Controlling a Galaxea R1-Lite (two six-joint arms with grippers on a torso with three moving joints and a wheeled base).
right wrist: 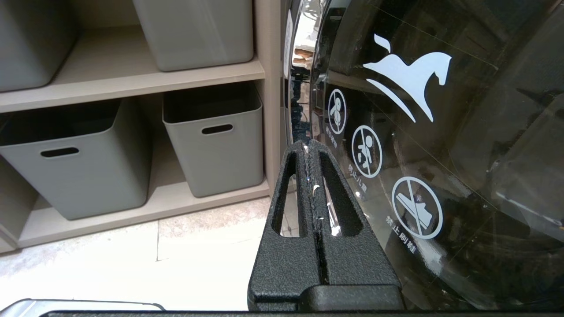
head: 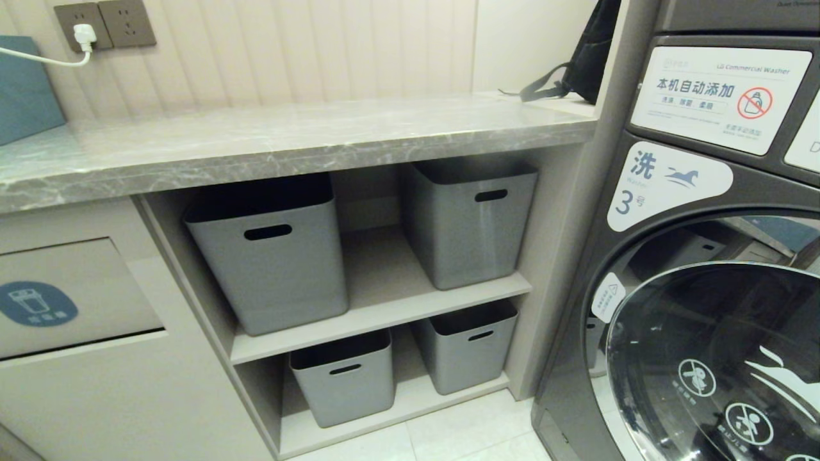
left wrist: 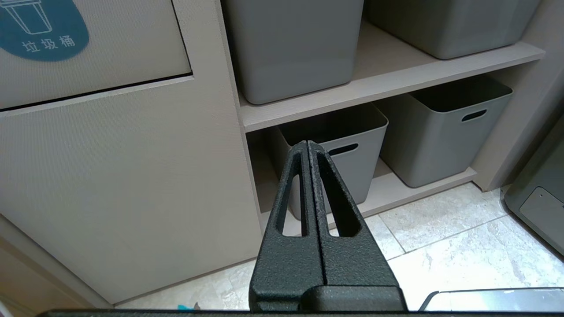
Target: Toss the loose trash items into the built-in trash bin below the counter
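Note:
No loose trash items lie on the grey marble counter (head: pixel 288 137); only a tiny teal scrap (left wrist: pixel 183 306) shows on the floor tiles in the left wrist view. The built-in trash bin (head: pixel 96 282) is a beige flap with a blue oval sticker, below the counter at the far left, and its flap (left wrist: pixel 123 48) sits flush. Neither arm shows in the head view. My left gripper (left wrist: pixel 307 143) is shut and empty, low in front of the cabinet beside the flap. My right gripper (right wrist: pixel 308 141) is shut and empty, next to the washer door.
Several grey storage boxes (head: pixel 275 256) fill two open shelves under the counter. A washing machine (head: pixel 705 256) with a round glass door stands at the right. A blue-grey box (head: pixel 22 86) and a plugged-in white cable sit at the counter's back left, and a black bag (head: pixel 589 57) at its back right.

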